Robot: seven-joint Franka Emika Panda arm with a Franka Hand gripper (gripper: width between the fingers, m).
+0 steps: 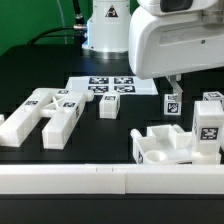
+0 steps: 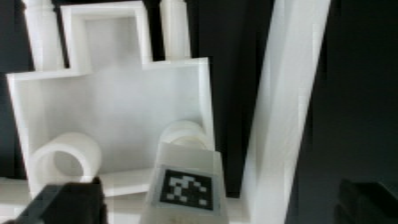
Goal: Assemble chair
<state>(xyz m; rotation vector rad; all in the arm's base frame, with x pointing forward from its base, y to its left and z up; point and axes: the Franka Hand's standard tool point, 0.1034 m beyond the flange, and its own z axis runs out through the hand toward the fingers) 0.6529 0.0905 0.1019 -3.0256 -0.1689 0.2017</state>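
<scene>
Chair seat block (image 1: pixel 165 148) lies on the near side of the table (image 1: pixel 30 80), toward the exterior view's right, with a tagged post (image 1: pixel 207 125) standing at its right end. Bars (image 1: pixel 40 112) lie well apart from it at the exterior view's left, and the marker board (image 1: pixel 110 86) lies farther back. We see the gripper (image 1: pixel 172 87) hanging just above the tagged post at the seat block's right end. The wrist view shows the jaws: they are wide apart, with dark fingers (image 2: pixel 63 205) at either edge and what is probably that post (image 2: pixel 187 180) between them, untouched. That view also shows the seat block's (image 2: pixel 107 100) recess and a long bar (image 2: pixel 294 110) alongside it.
</scene>
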